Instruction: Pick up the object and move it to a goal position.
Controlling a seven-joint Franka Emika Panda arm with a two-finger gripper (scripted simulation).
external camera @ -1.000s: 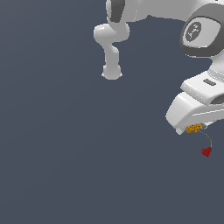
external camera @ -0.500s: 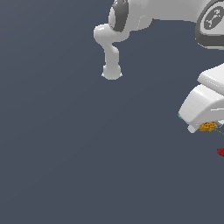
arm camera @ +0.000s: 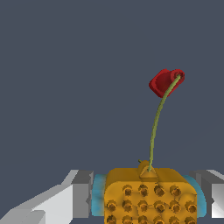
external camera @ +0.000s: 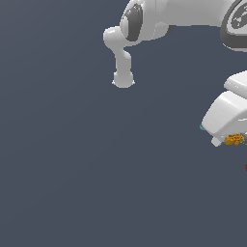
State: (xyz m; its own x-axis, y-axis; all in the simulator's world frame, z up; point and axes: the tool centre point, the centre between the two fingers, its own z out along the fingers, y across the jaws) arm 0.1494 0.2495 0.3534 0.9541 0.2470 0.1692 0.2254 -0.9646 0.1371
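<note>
One gripper (arm camera: 146, 201) is clamping the orange block (arm camera: 150, 196) between its fingers (arm camera: 70, 201) at the exterior view's right edge, thin stem (arm camera: 154, 133) and red tip (arm camera: 166, 81) sticking out; block looking light, stiff, bumpy, best pinched across its flat sides.

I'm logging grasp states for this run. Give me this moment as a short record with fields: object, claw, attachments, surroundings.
object: orange-yellow studded block, between the claw's fingers
claw: white claw, shut on the block, a finger on each side with grey pads against it
attachments: thin green stem rising from the block to a red tip
position: claw at the exterior view's right edge, block under it
surroundings: plain dark grey ground
</note>
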